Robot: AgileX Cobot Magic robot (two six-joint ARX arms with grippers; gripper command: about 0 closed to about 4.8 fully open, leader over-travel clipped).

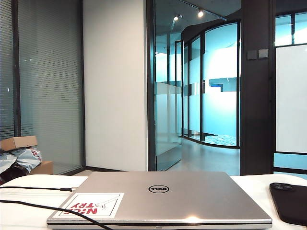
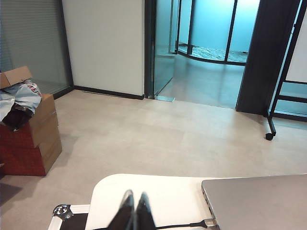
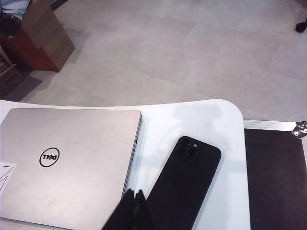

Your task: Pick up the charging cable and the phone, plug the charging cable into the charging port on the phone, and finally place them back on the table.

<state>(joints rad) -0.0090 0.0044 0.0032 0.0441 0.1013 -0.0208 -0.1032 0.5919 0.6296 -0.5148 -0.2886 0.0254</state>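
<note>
Two grippers, both with jaws pressed together and holding nothing. Left gripper (image 2: 135, 211) well above the near edge of the white table (image 2: 158, 191), fingertips touching each other, above a thin black cord that ends in a plug at the side of the laptop (image 2: 261, 201). Right gripper (image 3: 135, 208) poised over the strip of table between the laptop (image 3: 67, 163) and the phone (image 3: 184, 191), clear of both as far as can be told. Phone (image 1: 290, 201) flat on the table, camera bump up, lying beside the right edge of the laptop and slightly angled to it, its near end cut off by the frame in both views; charging port not visible. Silver Dell laptop (image 1: 160, 199) closed, centred on the table (image 1: 29, 182) in the exterior view, with a red-lettered sticker (image 1: 91, 205) on the lid's near left corner. Two thin black cords on the left part of the table in the exterior view: one (image 1: 33, 188) running level toward the laptop's left side with a small pale tip just short of it, the other (image 1: 48, 209) curving across the laptop's front left corner; impossible to tell from these views which of them is the charging cable. Beyond the table, a beige floor (image 2: 158, 134), cardboard boxes (image 2: 33, 139) stacked at the left with bags on top, glass partitions and a blue-lit corridor behind.
</note>
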